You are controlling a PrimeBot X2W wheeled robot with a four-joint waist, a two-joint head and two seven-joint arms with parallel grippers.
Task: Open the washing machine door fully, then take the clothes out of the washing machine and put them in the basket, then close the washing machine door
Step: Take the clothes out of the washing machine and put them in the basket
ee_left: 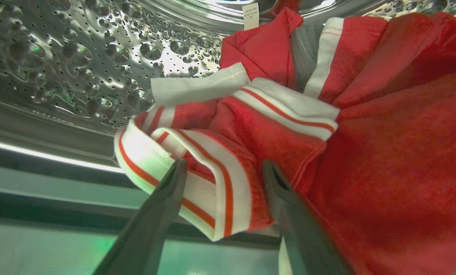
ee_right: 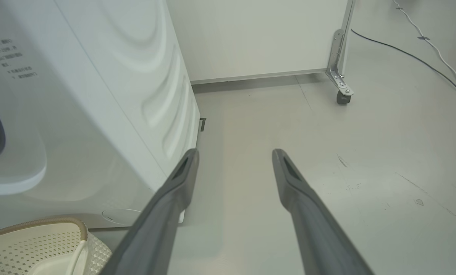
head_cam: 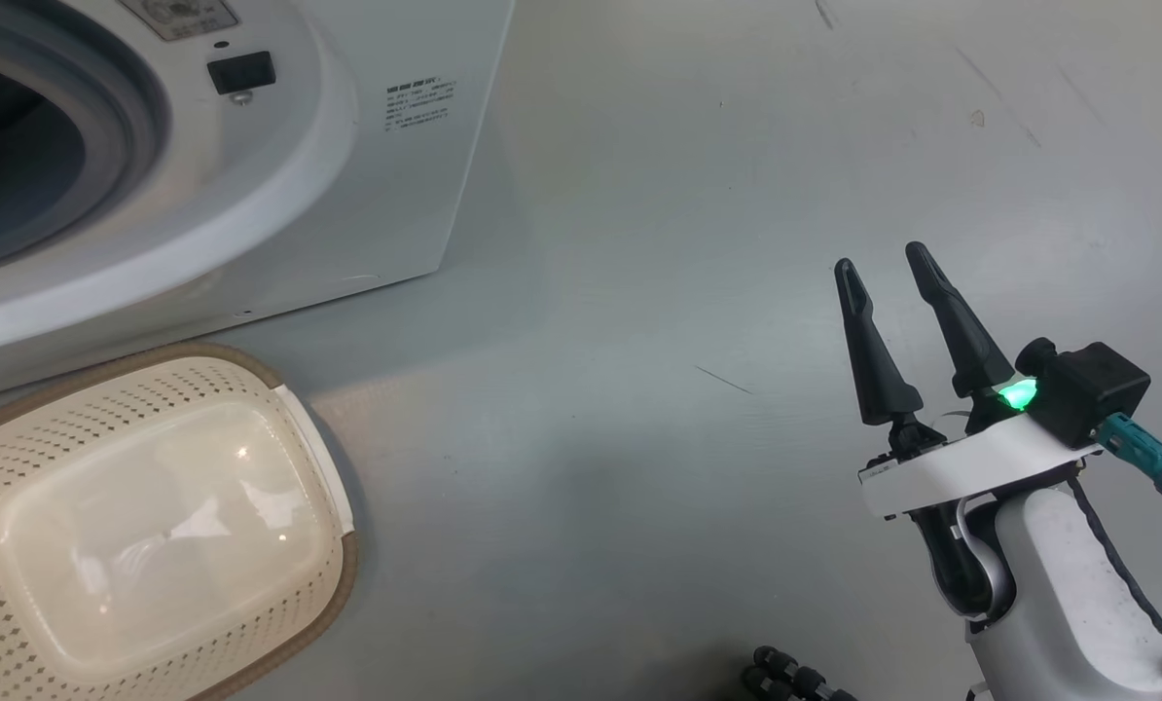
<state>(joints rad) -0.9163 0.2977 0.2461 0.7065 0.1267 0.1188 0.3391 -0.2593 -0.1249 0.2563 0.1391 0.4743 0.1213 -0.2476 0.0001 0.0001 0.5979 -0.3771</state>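
Pale grey floor (head_cam: 639, 292) spreads in front of the white washing machine (head_cam: 377, 195), whose round opening and grey rubber seal (head_cam: 128, 117) show at the head view's upper left. The cream perforated basket (head_cam: 345, 570) with its brown rim stands on the floor just beside the machine's front.

Inside the dimpled steel drum (ee_left: 79, 57) lie the clothes (ee_left: 384, 160), a heap of bright red fabric with white trim. A small white label (ee_left: 250, 15) stands at the top of the heap. The left jaws are spread wide around a folded band of white-and-red striped trim (ee_left: 220, 191). The band lies between the two dark fingers (ee_left: 151, 229), its edge crossing one fingertip, with red cloth close against the other. The jaws are not closed on it, and I cannot tell whether either finger touches the fabric.

The right jaws are equally wide apart and hold nothing. Their fingers (head_cam: 873, 360) hang over the floor, well apart from the basket and off to the machine's right. Beyond them the right wrist view shows the machine's ribbed side panel (ee_right: 151, 76), a partition's caster (ee_right: 342, 97) and cables (ee_right: 403, 53) lying on the floor.
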